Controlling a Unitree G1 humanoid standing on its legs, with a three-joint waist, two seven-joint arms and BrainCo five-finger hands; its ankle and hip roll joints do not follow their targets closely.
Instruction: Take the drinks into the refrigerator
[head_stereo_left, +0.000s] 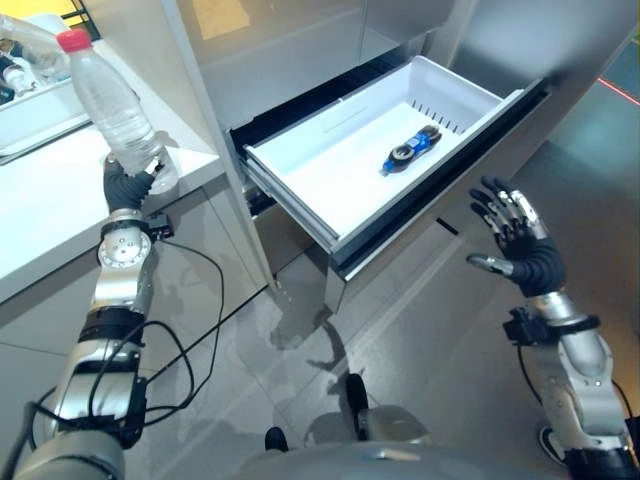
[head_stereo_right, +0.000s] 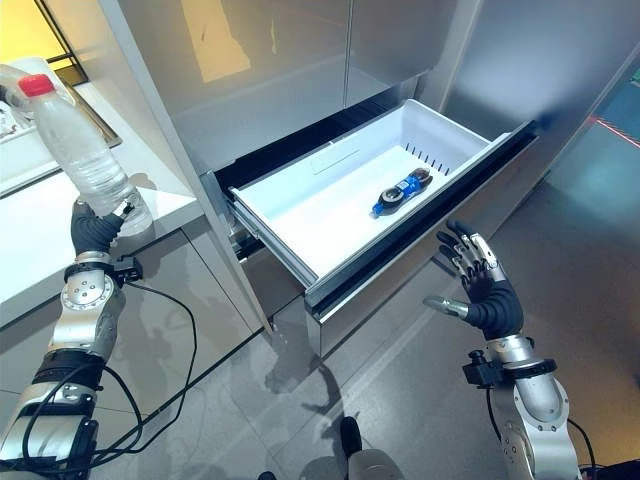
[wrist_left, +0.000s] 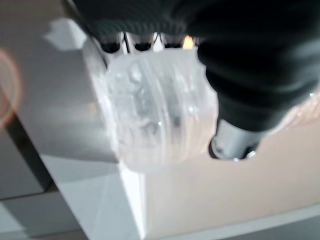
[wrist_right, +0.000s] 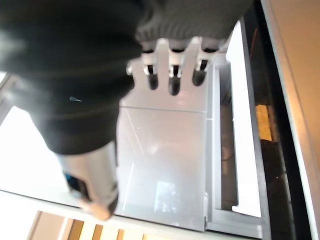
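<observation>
My left hand (head_stereo_left: 128, 185) is wrapped around the bottom of a clear water bottle (head_stereo_left: 110, 100) with a red cap, held upright above the edge of the white desk (head_stereo_left: 50, 210). My right hand (head_stereo_right: 485, 285) hovers with fingers spread, empty, just in front of the pulled-out refrigerator drawer (head_stereo_left: 330, 165), where a small dark bottle (head_stereo_left: 410, 152) lies on its side.

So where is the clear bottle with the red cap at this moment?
The clear bottle is held upright in the left hand, above the edge of the white counter, left of the open drawer.
</observation>
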